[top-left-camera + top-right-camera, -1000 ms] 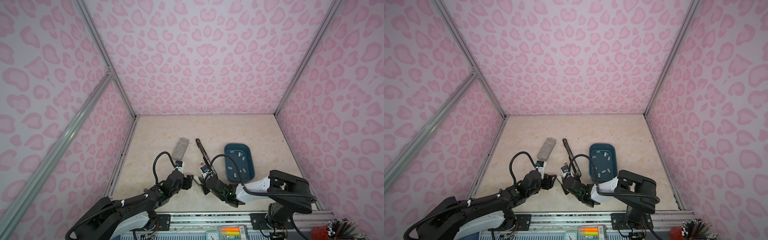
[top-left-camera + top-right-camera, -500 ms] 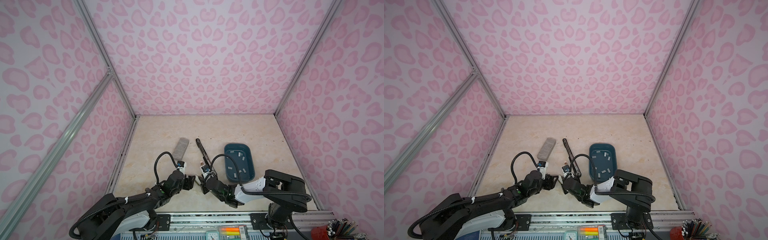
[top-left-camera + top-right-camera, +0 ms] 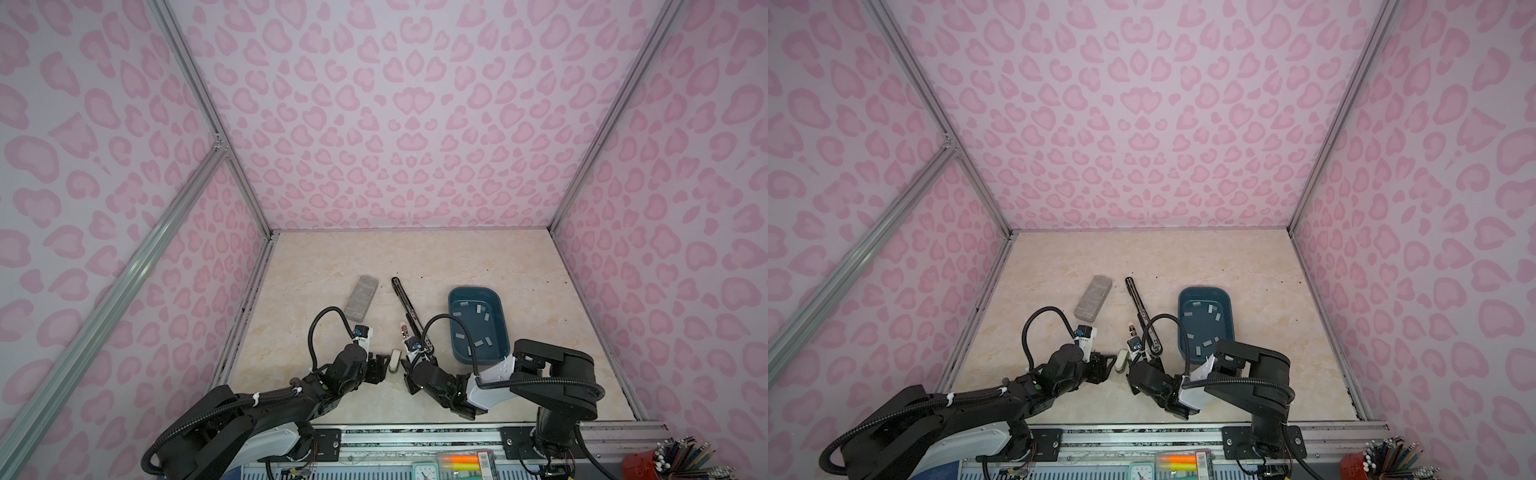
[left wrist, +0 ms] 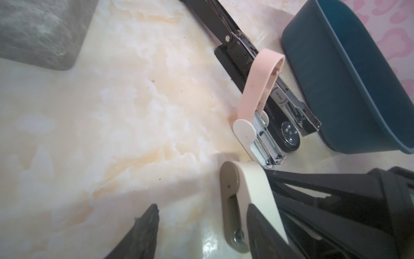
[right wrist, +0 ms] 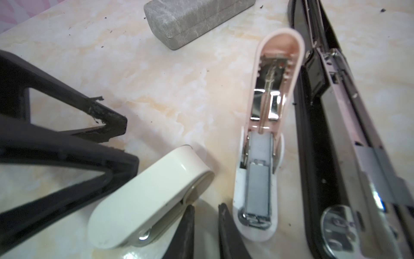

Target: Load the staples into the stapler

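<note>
Stapler (image 5: 145, 206) between left claw (image 5: 131, 143), right claw (image 5: 206, 209)

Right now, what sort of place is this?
Likely a robot test booth, not an office: pink-patterned walls on metal framing box in a marble-look table, where two robot arms work beside a black stapler.

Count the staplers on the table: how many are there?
3. The black stapler lies opened flat beside the blue bin; the pink stapler lies open beside it; the cream stapler lies closed between the left tool and the right tool. No other shows.
</note>
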Tool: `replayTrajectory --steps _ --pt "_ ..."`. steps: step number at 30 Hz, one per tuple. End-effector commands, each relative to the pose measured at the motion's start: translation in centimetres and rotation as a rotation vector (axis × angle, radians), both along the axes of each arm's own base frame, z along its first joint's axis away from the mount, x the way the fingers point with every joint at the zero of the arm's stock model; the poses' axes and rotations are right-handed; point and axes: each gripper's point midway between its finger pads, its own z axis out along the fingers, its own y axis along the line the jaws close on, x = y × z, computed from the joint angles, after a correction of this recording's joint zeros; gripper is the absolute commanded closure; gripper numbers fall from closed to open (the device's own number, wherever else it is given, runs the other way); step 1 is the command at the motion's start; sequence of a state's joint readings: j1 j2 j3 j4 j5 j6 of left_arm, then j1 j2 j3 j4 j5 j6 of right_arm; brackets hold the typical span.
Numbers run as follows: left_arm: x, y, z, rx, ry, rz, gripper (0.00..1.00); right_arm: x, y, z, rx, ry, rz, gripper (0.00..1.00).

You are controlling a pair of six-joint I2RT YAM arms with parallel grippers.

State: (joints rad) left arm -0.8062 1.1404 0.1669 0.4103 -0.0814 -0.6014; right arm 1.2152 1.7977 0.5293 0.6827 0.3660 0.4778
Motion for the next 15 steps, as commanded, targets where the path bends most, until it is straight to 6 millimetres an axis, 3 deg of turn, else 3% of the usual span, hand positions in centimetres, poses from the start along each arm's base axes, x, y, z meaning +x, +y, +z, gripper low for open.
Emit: replayTrajectory --steps 1,9,15 --pt "0.4 -0.4 1.1 -0.037 -0.038 0.003 0.37 -0.2 -0.7 -0.4 -0.048 0.012 0.002 0.78" --pt "0.9 1.6 2.9 -0.022 -0.098 0.09 0.36 -0.3 -1.1 3.3 -0.034 -0.043 -0.006 0.71" --pt "0.6 2.1 4.2 -0.044 -0.127 0.095 0.36 -1.3 -0.6 2.7 -0.042 -0.026 0.002 0.73"
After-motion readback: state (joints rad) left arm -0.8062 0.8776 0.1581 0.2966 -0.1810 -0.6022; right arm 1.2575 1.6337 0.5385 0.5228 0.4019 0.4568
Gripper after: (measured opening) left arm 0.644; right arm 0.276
